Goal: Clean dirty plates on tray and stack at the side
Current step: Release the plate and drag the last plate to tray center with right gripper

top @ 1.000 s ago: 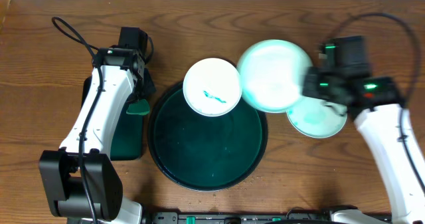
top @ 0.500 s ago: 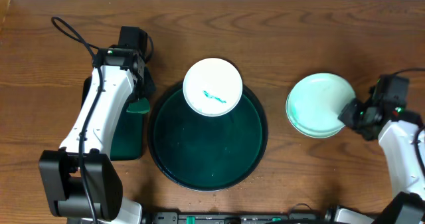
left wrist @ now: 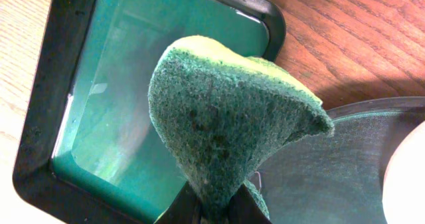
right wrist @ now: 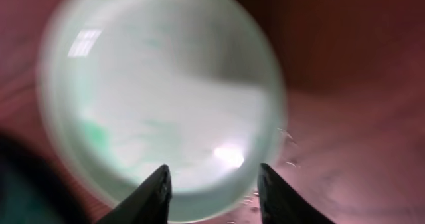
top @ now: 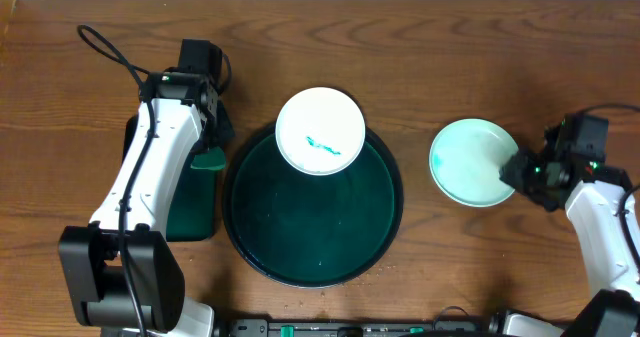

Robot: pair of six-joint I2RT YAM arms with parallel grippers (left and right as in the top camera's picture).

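1. We saw the tray [top: 300,247] at the lower centre of the overhead frame on the bench [top: 450,57], with a teal-streaked plate [top: 320,130] lying over its upper rim.
2. A pale plate [top: 468,162] rested on the bench at mid right, well apart from the tray.
3. At the left, the left gripper [left wrist: 211,207] had its jaws clamped on a green sponge [left wrist: 226,111] over the rectangular tray [left wrist: 43,117].
4. The right gripper [right wrist: 212,177] was opening its jaws at the pale plate's near edge; that wrist view was blurred.

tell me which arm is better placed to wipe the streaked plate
Left: left gripper holds the sponge right beside that plate; right gripper is open, empty, over at the stack.
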